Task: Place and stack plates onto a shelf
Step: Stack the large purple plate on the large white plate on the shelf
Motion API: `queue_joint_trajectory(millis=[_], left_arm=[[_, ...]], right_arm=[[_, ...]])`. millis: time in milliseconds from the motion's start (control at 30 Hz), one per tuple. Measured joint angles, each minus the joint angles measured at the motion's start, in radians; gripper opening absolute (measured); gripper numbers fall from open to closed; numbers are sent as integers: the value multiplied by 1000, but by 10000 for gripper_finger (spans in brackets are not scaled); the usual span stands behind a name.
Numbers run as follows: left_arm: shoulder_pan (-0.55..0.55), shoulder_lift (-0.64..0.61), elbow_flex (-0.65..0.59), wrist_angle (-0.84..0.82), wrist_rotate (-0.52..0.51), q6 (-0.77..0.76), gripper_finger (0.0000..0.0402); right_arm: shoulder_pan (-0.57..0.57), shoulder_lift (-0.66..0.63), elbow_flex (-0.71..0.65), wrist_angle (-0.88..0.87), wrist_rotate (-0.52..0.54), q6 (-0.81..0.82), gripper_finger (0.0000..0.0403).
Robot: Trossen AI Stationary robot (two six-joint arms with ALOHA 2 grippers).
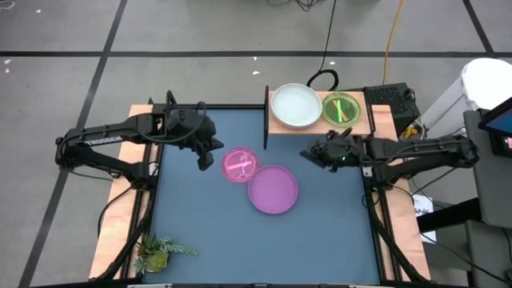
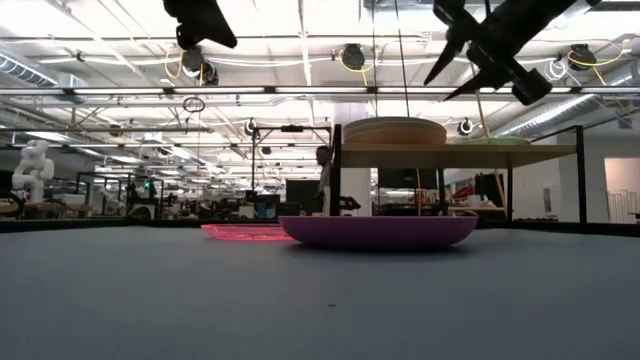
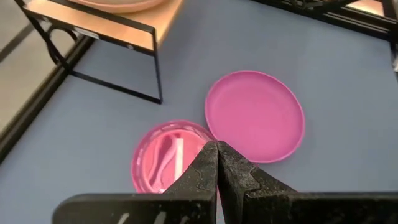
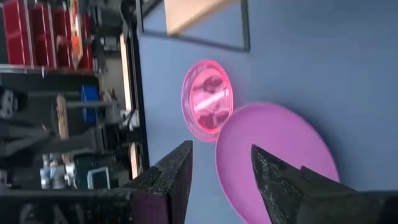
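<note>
A small translucent pink plate (image 1: 239, 165) and a larger purple plate (image 1: 273, 190) lie flat on the blue table, their rims meeting. The shelf (image 1: 364, 120) stands at the far edge and carries a white-blue plate (image 1: 296, 106) and a green plate (image 1: 342, 109). My left gripper (image 1: 210, 152) hovers shut just left of the pink plate (image 3: 166, 155), well above the table. My right gripper (image 1: 308, 156) hangs open and empty in the air, to the right of both plates and near the shelf's front. The purple plate (image 4: 280, 155) shows beyond its fingers.
The shelf's thin black upright (image 1: 266, 116) stands at its left end, close behind the pink plate. A small potted plant (image 1: 160, 252) sits at the near left corner. Wooden rails (image 1: 120, 208) run along both table sides. Bare blue table (image 1: 240, 240) lies toward the near edge.
</note>
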Motion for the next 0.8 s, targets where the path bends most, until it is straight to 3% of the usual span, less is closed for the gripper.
queue_joint_trajectory(millis=[467, 800], left_arm=[[-70, 0, 0, -21, -1, -112, 1], [-105, 0, 0, -22, -3, -282, 1]], right_arm=[[151, 165, 0, -6, -5, 53, 148], [192, 285, 0, 4, -132, 0, 148]])
